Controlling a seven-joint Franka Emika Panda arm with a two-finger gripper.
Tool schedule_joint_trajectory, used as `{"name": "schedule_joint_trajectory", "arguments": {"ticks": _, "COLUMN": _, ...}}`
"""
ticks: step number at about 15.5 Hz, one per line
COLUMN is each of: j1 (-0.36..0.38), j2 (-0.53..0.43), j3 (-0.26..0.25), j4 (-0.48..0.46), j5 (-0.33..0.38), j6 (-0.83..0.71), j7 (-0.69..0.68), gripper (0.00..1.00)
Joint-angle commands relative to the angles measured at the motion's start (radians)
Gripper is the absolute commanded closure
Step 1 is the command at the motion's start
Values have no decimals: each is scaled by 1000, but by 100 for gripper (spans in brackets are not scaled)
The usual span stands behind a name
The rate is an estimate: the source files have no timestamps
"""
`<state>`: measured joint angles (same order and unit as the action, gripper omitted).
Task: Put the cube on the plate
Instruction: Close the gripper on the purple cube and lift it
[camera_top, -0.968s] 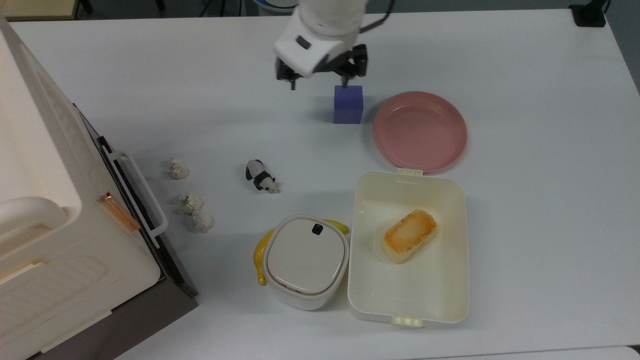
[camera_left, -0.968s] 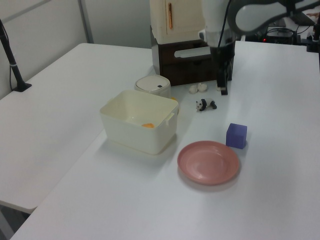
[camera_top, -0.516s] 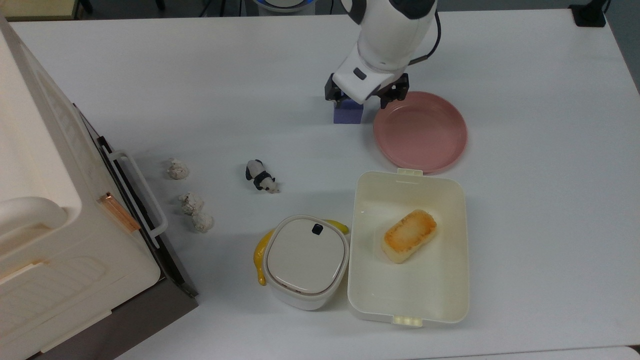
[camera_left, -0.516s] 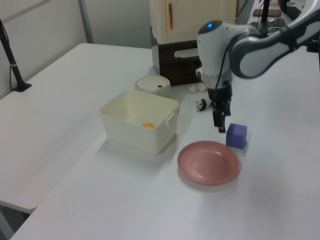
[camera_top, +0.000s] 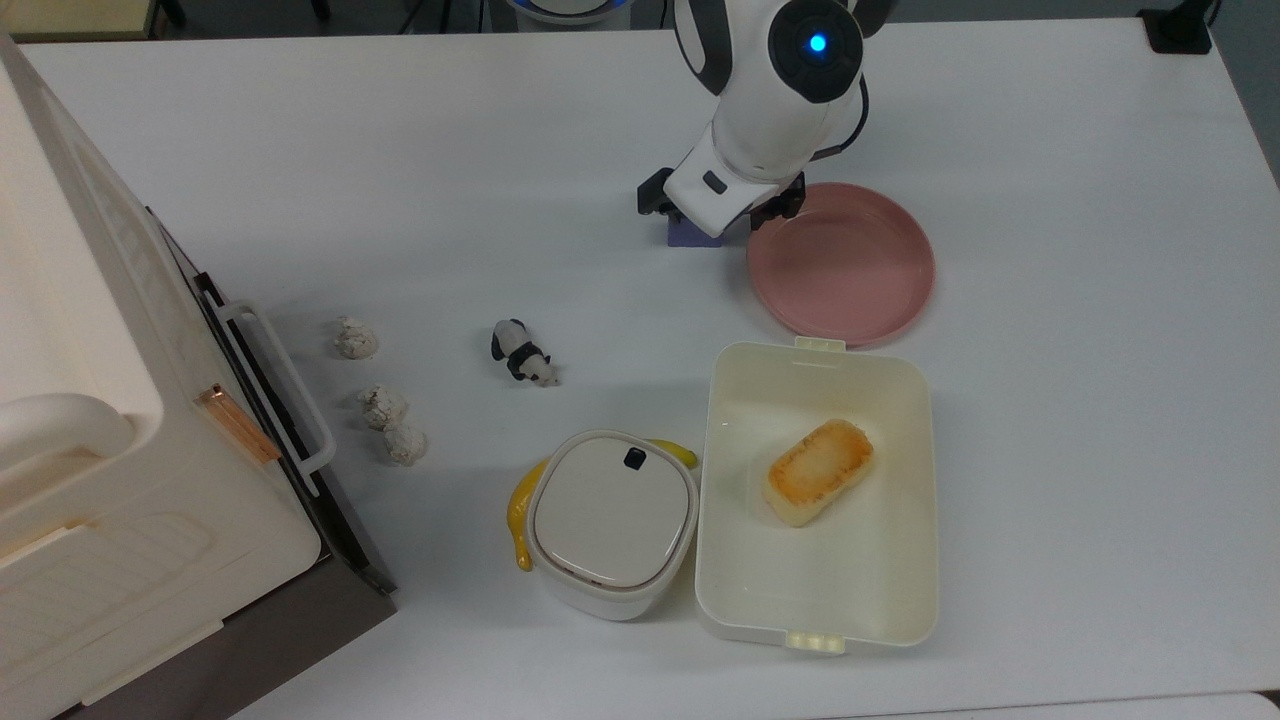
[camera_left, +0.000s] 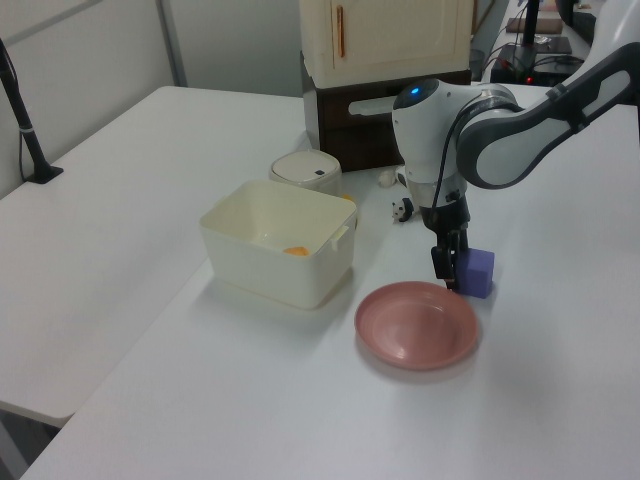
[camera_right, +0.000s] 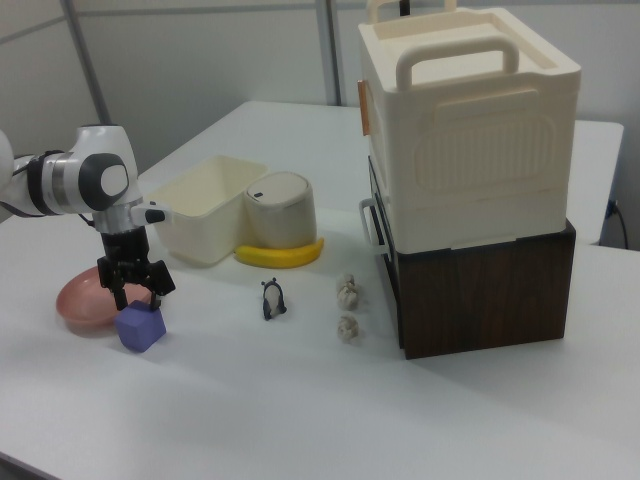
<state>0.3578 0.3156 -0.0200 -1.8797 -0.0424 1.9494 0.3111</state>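
Over the last second my arm moves from higher up and slightly to one side of the small blue-purple matte cube (camera_top: 683, 233) to directly above it, and the two-finger gripper (camera_right: 128, 283) has come down so its black fingers (camera_right: 104, 277) sit spread on either side of the block; I see a gap between the pads and the faces in the right view, so nothing is pinched. That cube rests on the white table (camera_top: 1080, 420), just beside the round shallow pink plate (camera_top: 845, 265), at about the plate's nine o'clock in the top view, with a thin strip of table between them as far as I can tell. At the plate's six o'clock in the top view stands the cream rectangular plastic container (camera_top: 905, 560), with a browned oblong piece of bread (camera_top: 818, 471) lying inside it. Touching the container's nine-o'clock side is a cream rounded-square lidded pot (camera_top: 612, 520), and a yellow banana (camera_top: 520, 512) curls against the pot's far side. From the pot, a small black-and-white panda figure (camera_top: 520, 353) lies at eleven o'clock, and three crumpled whitish lumps (camera_top: 383, 405) lie near ten o'clock, close to a large cream handled box on a dark wooden base (camera_right: 470, 170).
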Motion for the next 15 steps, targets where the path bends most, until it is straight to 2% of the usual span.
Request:
{"name": "schedule_joint_trajectory", "arguments": {"ticks": 1, "j1": -3, "j2": -13, "j3": -5, "j4": -32, "j5": 4, "j6": 16, "j7": 13, "gripper": 0}}
{"name": "schedule_joint_trajectory", "arguments": {"ticks": 5, "j1": -19, "j2": -23, "j3": -5, "j4": -18, "j5": 4, "j6": 10, "j7": 13, "gripper": 0}}
{"name": "schedule_joint_trajectory", "arguments": {"ticks": 8, "j1": -22, "j2": -56, "j3": -6, "j4": 25, "j5": 4, "j6": -87, "j7": 2, "gripper": 0}}
{"name": "schedule_joint_trajectory", "arguments": {"ticks": 11, "j1": -37, "j2": -79, "j3": -6, "j4": 24, "j5": 9, "j6": -188, "j7": -82, "gripper": 0}}
{"name": "schedule_joint_trajectory", "arguments": {"ticks": 15, "j1": -63, "j2": -76, "j3": -12, "j4": 8, "j5": 10, "j6": -198, "j7": -139, "gripper": 0}}
